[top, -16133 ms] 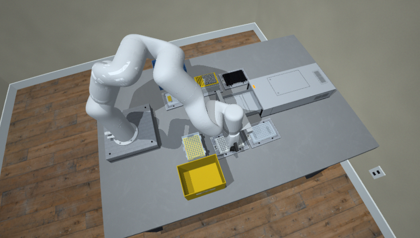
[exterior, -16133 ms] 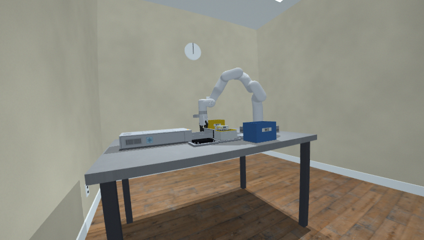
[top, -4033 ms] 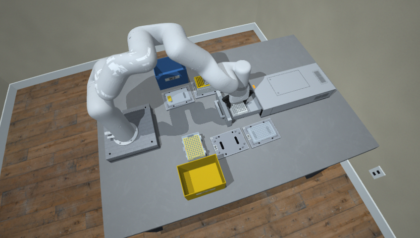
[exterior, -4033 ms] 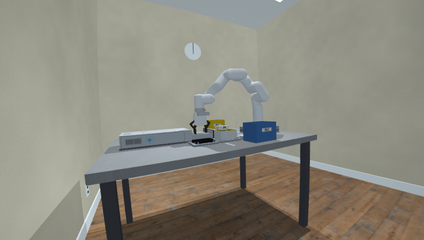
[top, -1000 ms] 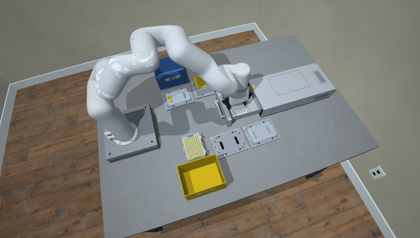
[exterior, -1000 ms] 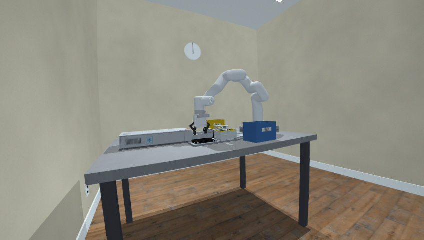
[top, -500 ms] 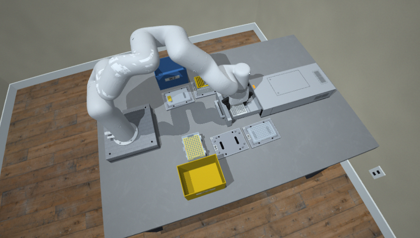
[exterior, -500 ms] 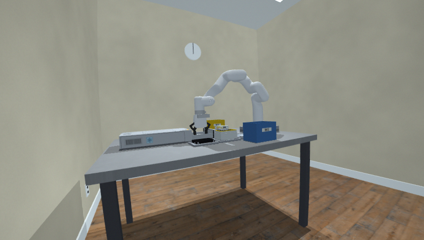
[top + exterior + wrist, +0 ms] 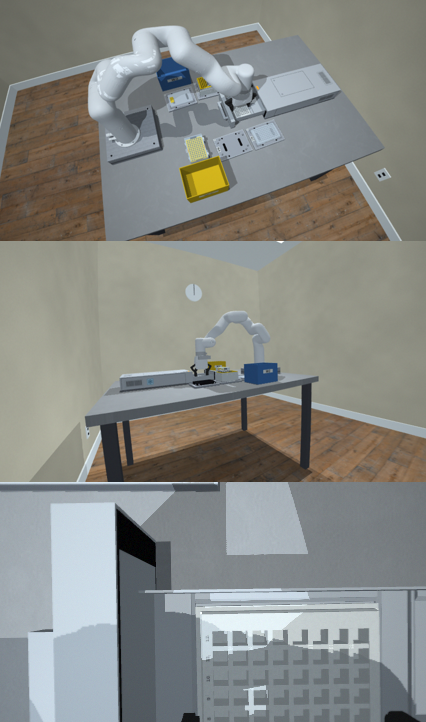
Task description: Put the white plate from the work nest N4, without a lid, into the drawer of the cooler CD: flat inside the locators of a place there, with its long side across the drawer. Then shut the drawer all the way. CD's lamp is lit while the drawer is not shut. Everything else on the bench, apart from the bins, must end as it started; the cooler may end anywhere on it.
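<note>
The gripper (image 9: 240, 104) (image 9: 201, 374) (image 9: 292, 717) is spread wide, its dark fingertips at either side of the white plate (image 9: 242, 111) (image 9: 290, 669). The plate lies in the drawer (image 9: 248, 115) (image 9: 395, 647) of the cooler (image 9: 299, 89) (image 9: 155, 380) — a strip of drawer floor shows between plate and front panel. The drawer stands out from the cooler, whose orange lamp (image 9: 257, 87) is lit. Relative to the cooler, the bare grey metal nest N4 (image 9: 232, 145), with two black slots, sits beyond the drawer's near side; the glossy yellow bin (image 9: 206, 178) is farther off.
</note>
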Controlling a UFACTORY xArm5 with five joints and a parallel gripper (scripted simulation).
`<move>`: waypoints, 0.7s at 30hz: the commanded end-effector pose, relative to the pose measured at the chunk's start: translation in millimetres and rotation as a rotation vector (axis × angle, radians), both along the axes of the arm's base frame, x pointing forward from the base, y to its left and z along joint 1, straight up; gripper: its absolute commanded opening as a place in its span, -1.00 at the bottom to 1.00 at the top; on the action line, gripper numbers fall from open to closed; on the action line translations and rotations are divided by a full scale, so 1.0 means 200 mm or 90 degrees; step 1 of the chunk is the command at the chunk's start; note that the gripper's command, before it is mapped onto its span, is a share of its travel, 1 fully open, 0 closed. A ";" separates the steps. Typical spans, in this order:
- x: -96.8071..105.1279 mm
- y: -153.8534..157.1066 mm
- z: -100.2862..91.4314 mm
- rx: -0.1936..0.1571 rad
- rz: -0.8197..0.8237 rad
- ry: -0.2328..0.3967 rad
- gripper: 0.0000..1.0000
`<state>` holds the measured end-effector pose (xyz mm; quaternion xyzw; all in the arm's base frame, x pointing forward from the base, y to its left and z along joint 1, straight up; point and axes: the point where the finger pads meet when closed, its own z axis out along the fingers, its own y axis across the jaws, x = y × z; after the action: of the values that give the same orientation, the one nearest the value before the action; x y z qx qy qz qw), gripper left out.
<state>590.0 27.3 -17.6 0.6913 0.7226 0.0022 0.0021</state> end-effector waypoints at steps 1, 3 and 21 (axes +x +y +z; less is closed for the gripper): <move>0.01 0.00 0.01 -0.003 0.000 -0.003 1.00; 0.01 0.00 0.02 -0.003 0.000 -0.003 1.00; 0.01 0.00 0.15 -0.003 0.000 -0.003 1.00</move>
<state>589.7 27.4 4.4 0.6913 0.7226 0.0020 0.0020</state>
